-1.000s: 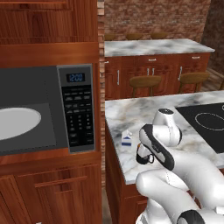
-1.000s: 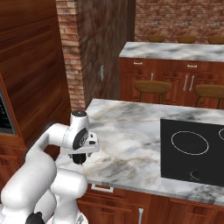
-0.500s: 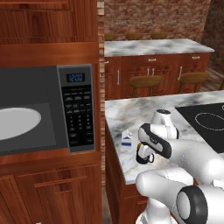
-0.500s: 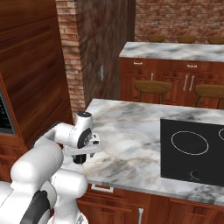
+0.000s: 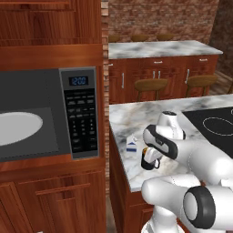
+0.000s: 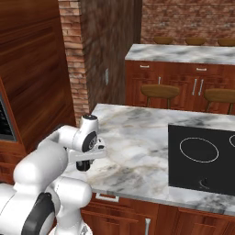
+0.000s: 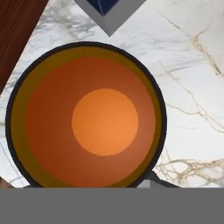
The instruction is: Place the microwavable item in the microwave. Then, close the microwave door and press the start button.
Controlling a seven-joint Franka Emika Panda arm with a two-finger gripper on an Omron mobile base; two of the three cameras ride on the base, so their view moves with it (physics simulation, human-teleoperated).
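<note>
The microwavable item, a black mug (image 5: 150,160) with an orange inside, stands near the left edge of the marble counter (image 5: 132,118). My gripper (image 5: 147,154) is lowered straight over it, and the mug (image 7: 105,120) lies directly beneath in the hand view. The fingers are hidden at its rim, so I cannot tell how the jaws stand. From the right base view the hand covers most of the mug (image 6: 83,165). The microwave (image 5: 50,86) is to the left, its cavity open with a white turntable (image 5: 18,129) and keypad (image 5: 81,118). The microwave door is out of view.
A small white-and-blue carton (image 5: 132,145) stands just left of the mug, its corner (image 7: 109,13) close by in the hand view. A black cooktop (image 6: 202,158) lies on the counter's right. A gap separates counter and microwave cabinet. Stools (image 5: 151,84) stand behind.
The hand was already down at the mug and has turned there, risen a little and shifted slightly toward the counter's left edge. Mug and carton have not moved.
</note>
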